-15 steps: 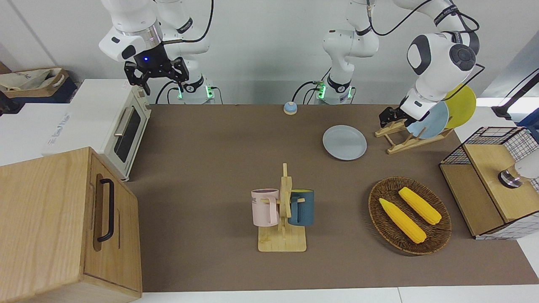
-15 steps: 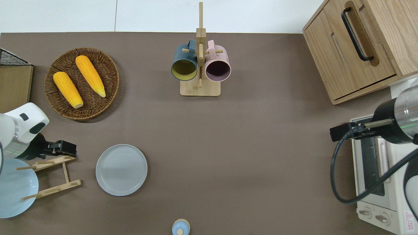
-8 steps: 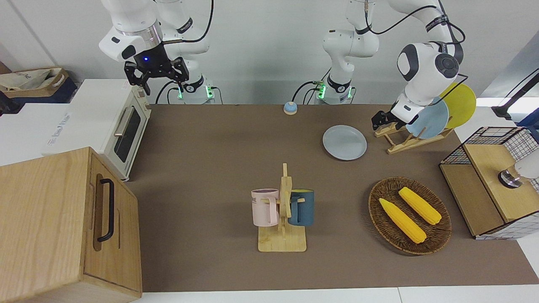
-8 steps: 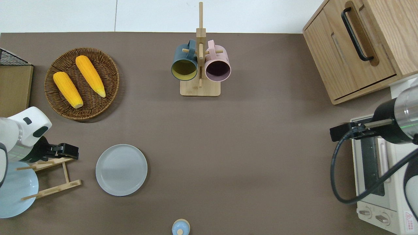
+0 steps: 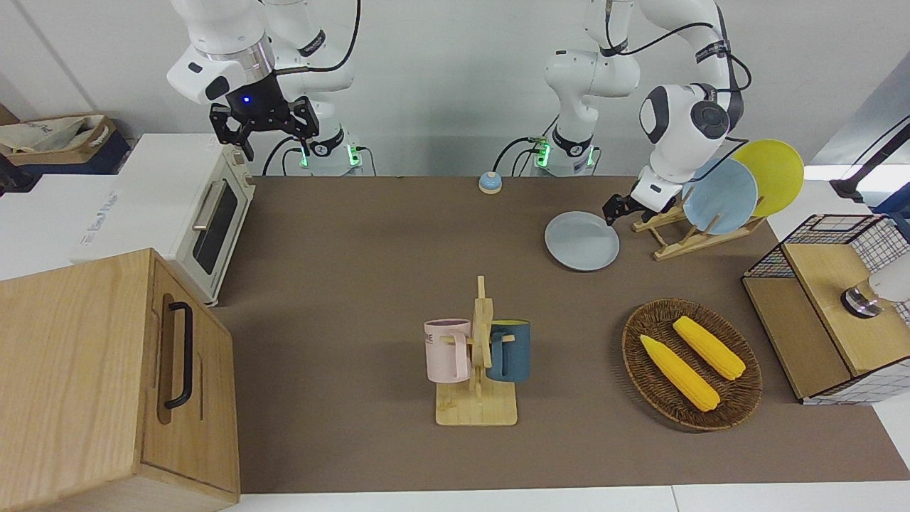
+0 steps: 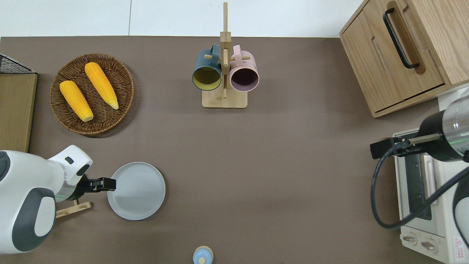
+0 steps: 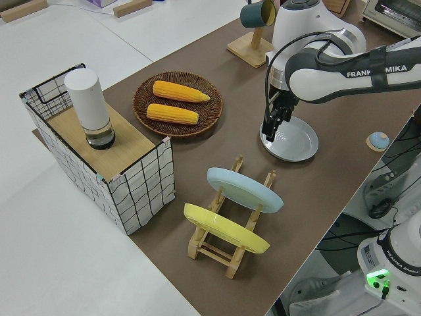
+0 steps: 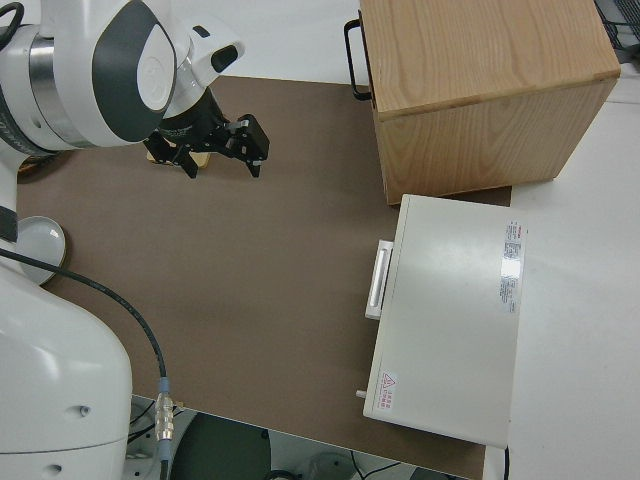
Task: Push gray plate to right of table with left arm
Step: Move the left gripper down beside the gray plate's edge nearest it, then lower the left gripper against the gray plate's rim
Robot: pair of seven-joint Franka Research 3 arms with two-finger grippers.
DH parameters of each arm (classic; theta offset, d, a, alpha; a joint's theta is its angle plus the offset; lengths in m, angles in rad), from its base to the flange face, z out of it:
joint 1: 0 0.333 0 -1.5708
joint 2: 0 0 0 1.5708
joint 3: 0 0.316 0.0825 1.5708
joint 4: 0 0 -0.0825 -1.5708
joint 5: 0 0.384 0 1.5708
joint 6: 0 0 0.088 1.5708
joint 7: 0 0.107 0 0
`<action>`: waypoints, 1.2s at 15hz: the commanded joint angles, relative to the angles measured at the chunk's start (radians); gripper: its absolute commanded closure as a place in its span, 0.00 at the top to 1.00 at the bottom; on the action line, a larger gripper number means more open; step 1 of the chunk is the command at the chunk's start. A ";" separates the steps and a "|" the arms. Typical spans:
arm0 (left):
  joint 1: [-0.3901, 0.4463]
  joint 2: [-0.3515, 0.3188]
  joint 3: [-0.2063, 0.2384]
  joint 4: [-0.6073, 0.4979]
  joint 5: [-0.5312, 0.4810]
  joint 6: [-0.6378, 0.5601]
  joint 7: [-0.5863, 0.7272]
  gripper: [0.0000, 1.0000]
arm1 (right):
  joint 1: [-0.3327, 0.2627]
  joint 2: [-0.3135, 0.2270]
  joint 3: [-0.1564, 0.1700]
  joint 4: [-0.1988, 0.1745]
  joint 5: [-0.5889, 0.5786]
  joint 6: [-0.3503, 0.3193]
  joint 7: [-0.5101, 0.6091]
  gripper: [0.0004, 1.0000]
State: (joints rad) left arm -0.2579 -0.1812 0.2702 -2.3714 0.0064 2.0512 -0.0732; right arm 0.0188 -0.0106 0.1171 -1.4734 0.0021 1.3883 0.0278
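Judging from how things lie, the push has not yet begun. The gray plate [image 6: 136, 191] lies flat on the table [image 6: 278, 161] toward the left arm's end, just beside the wooden plate rack [image 5: 693, 235], with nearly the whole brown surface open between it and the right arm's end. All of the travel is left to do.

The left gripper [image 6: 106, 184] is above the plate's rim, on the edge that faces the rack. In the overhead view its black fingers [image 6: 109, 184] appear to touch or just overlap the rim; in the left side view they point steeply down onto that same edge. They are still well clear of the rim. The fingers are wide open with nothing between them.

The left arm [image 5: 682, 135] is bent sharply, its wrist turned down and its forearm reaching across from over the rack. Relative to the fingers, the plate lies directly ahead, toward the right arm's end; the rack with the blue plate [image 5: 721, 195] and yellow plate [image 5: 771, 174] lies just at their back.

The basket of corn [image 6: 91, 93] and the mug stand [image 6: 224, 79] sit well apart from the fingers, off the likely line of travel.

The right arm is parked, its gripper [image 5: 264, 126] with fingers spread.
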 commanded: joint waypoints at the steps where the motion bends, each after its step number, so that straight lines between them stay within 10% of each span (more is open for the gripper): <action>1: -0.012 -0.041 0.004 -0.087 0.006 0.088 -0.033 0.98 | -0.020 -0.006 0.015 0.004 0.010 -0.012 0.000 0.98; 18: -0.001 -0.006 0.000 -0.216 0.010 0.305 -0.057 0.88 | -0.020 -0.006 0.013 0.004 0.010 -0.014 0.001 0.98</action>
State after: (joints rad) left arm -0.2571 -0.1830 0.2681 -2.5458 0.0066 2.2916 -0.1088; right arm 0.0188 -0.0106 0.1170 -1.4734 0.0021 1.3883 0.0278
